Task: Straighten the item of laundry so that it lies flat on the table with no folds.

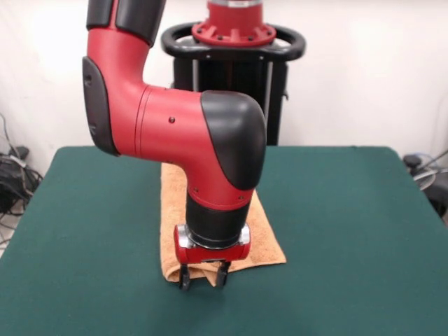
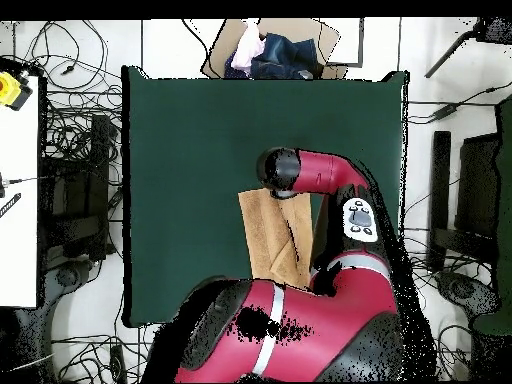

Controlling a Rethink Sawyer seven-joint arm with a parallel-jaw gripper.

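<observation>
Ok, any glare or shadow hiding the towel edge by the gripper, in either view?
Front view: even light, no glare; the gripper sits at the towel's near edge, which stays readable. Overhead view: the arm covers part of that end, so the edge is partly hidden.

Bare table (image 1: 336,231) surrounds the towel (image 1: 266,245); only the arm (image 1: 182,133) overhangs.

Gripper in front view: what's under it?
The towel's near edge lies under the gripper, on the green table. The fingers stand apart. Whether they touch or pinch cloth is hidden; the arm covers the towel's middle.
</observation>
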